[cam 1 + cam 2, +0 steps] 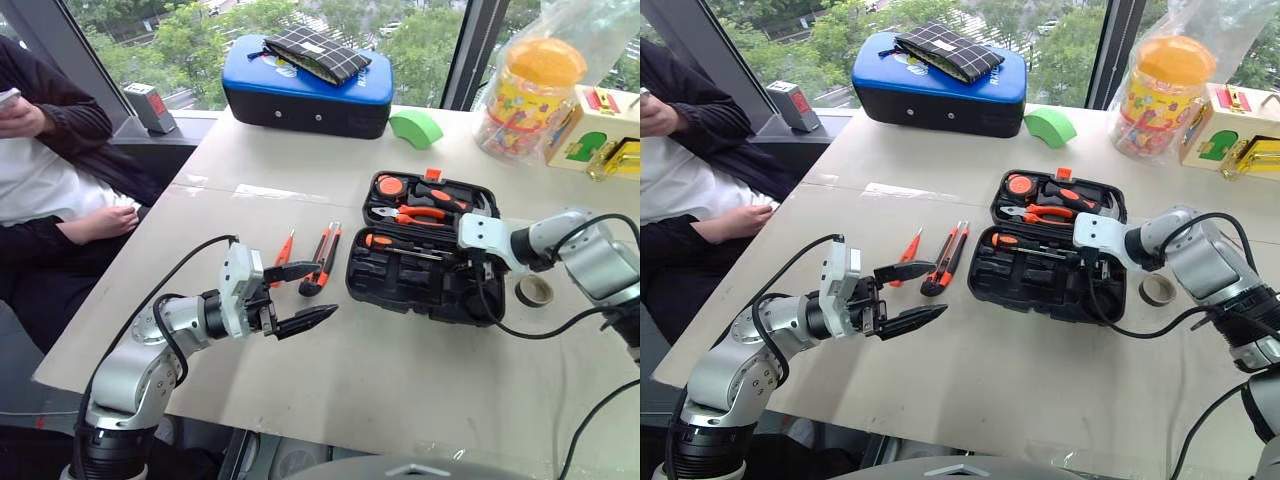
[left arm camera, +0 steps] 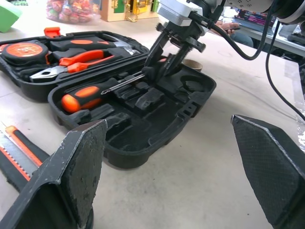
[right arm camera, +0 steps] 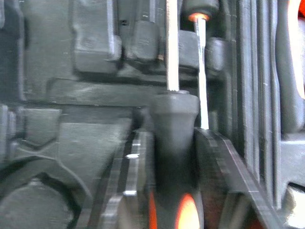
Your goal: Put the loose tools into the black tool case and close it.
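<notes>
Flat black moulded-plastic clamshell tool case [image 1: 420, 285] lies open on the pale tabletop [image 1: 400, 380], right of centre, small orange latch on its far edge. Far half holds a round orange tape measure [image 1: 390, 185] and orange-handled pliers [image 1: 420, 213]. Near half has one black-and-orange-handled screwdriver [image 2: 88, 94] lying in a recess. Right hand [image 2: 162, 67] is down inside the near half, its black fingers either side of a second black-and-orange-handled screwdriver [image 3: 174, 191] that is seated in the moulding; cannot tell whether the fingers grip the handle or stand just off it. Left hand [image 1: 305, 295] hovers over the tabletop left of the case, fingers wide apart, holding nothing. Just beyond it, loose on the tabletop: slim all-orange tester screwdriver [image 1: 286, 247] and, to its right, black-and-orange utility knife [image 1: 323, 257]. Small dark tape roll [image 1: 534, 290] sits right of the case. Larger blue-topped black case [image 1: 305, 90] at far edge. A person sits at far left.
</notes>
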Controlling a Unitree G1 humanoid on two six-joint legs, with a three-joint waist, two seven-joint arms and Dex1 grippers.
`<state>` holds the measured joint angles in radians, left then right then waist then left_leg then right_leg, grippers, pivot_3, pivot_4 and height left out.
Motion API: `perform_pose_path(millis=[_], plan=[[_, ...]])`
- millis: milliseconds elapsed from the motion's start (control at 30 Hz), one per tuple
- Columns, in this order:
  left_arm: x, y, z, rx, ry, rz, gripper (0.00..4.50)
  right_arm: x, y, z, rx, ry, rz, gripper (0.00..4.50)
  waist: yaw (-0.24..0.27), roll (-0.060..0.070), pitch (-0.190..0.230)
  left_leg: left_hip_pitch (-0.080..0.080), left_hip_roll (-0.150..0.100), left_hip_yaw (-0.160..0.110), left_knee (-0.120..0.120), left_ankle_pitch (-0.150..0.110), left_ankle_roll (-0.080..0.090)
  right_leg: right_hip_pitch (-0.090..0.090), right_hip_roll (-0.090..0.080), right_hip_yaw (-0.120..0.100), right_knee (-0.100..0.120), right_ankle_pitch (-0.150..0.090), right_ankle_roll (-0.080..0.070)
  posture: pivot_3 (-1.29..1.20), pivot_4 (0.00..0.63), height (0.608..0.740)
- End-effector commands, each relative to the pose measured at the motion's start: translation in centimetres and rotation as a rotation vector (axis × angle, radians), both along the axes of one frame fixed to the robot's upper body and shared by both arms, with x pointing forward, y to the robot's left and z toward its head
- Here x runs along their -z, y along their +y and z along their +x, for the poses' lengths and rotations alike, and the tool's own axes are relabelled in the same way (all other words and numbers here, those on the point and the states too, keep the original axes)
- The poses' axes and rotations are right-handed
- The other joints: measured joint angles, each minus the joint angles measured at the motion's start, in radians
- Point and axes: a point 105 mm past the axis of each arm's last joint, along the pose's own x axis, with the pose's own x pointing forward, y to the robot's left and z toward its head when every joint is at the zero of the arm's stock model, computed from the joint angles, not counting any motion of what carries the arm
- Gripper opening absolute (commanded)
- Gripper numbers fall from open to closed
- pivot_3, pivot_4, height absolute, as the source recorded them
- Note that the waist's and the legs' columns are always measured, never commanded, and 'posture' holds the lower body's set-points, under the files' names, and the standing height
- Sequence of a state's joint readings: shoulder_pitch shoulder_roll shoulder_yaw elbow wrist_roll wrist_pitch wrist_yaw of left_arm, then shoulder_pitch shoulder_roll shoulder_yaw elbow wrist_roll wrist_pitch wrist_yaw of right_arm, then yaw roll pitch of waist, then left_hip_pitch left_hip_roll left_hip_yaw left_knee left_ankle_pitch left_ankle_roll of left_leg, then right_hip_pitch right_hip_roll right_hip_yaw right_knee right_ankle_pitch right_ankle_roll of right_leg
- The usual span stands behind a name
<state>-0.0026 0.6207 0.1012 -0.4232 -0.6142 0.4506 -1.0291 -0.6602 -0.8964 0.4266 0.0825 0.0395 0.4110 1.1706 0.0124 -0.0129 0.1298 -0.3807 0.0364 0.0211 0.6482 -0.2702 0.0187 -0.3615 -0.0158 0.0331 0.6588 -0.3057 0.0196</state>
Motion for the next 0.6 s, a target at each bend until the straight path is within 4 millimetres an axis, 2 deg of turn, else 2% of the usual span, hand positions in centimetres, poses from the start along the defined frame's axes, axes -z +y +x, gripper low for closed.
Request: perform_pose_path(millis=[33,133,233,300,367,400,467,533,600], plan=[[-1.0,0.0,-0.1,0.018,-0.051,0.001,4.26,-0.7,0.3,-0.7,-0.058,0.009,0.025,3.02,-0.001,0.000,0.000,0.000,0.000,0.000,0.000,0.000,0.000,0.000,0.000,-0.001,0.000,0.000,0.000,0.00,0.150,0.740],[-0.9,-0.1,0.0,0.021,-0.050,0.003,4.26,-3.4,1.3,-1.9,-0.103,0.036,0.181,3.02,-0.006,0.000,0.000,0.000,0.001,-0.001,-0.001,0.000,0.000,0.000,0.000,-0.003,0.000,0.000,0.000,0.00,0.150,0.740],[-0.7,-0.2,0.0,0.029,-0.048,0.004,4.26,-6.3,1.9,-2.7,-0.054,0.089,0.427,2.20,-0.013,0.001,0.001,0.000,0.001,-0.001,-0.001,0.000,0.000,0.000,-0.001,-0.004,0.000,0.000,0.000,0.00,0.150,0.740],[-0.7,-0.3,0.2,0.030,-0.049,0.003,4.26,-6.8,1.9,-2.7,-0.006,0.088,0.521,1.26,-0.022,0.001,0.000,0.000,0.001,-0.001,-0.001,0.000,0.000,0.000,-0.001,-0.004,0.000,0.000,0.000,0.00,0.150,0.740],[-0.7,-0.3,0.3,0.029,-0.051,0.004,4.26,-6.6,1.5,-2.2,0.069,0.043,0.583,0.23,-0.024,-0.001,0.000,0.000,0.001,-0.001,-0.001,0.000,0.000,0.000,-0.002,-0.005,0.000,0.000,0.000,0.00,0.150,0.740],[-0.7,-0.3,0.4,0.027,-0.052,0.005,4.26,-6.2,1.3,-1.8,0.116,0.013,0.612,0.07,-0.025,-0.002,-0.001,0.000,0.001,-0.001,-0.001,0.000,0.000,0.000,-0.002,-0.005,0.000,0.000,0.000,0.00,0.150,0.740],[-0.7,-0.3,0.5,0.025,-0.052,0.006,4.26,-5.5,1.0,-1.3,0.186,-0.027,0.649,0.07,-0.025,-0.002,-0.001,0.000,0.001,-0.001,-0.001,0.000,0.000,0.000,-0.002,-0.005,0.000,0.000,0.000,0.00,0.150,0.740],[-0.9,-0.3,0.6,0.020,-0.052,0.008,4.26,-2.7,0.7,-0.9,0.265,-0.060,0.586,0.07,-0.025,-0.001,-0.001,-0.001,0.001,0.000,-0.001,0.000,0.000,0.000,-0.003,-0.005,0.000,0.000,0.000,0.00,0.150,0.740],[-1.0,-0.2,0.8,0.016,-0.052,0.014,4.26,-0.1,0.9,-1.2,0.270,-0.058,0.499,0.07,-0.025,0.000,0.000,-0.001,0.001,0.000,-0.001,0.000,0.000,0.000,-0.003,-0.005,0.000,0.000,0.000,0.00,0.150,0.740]])
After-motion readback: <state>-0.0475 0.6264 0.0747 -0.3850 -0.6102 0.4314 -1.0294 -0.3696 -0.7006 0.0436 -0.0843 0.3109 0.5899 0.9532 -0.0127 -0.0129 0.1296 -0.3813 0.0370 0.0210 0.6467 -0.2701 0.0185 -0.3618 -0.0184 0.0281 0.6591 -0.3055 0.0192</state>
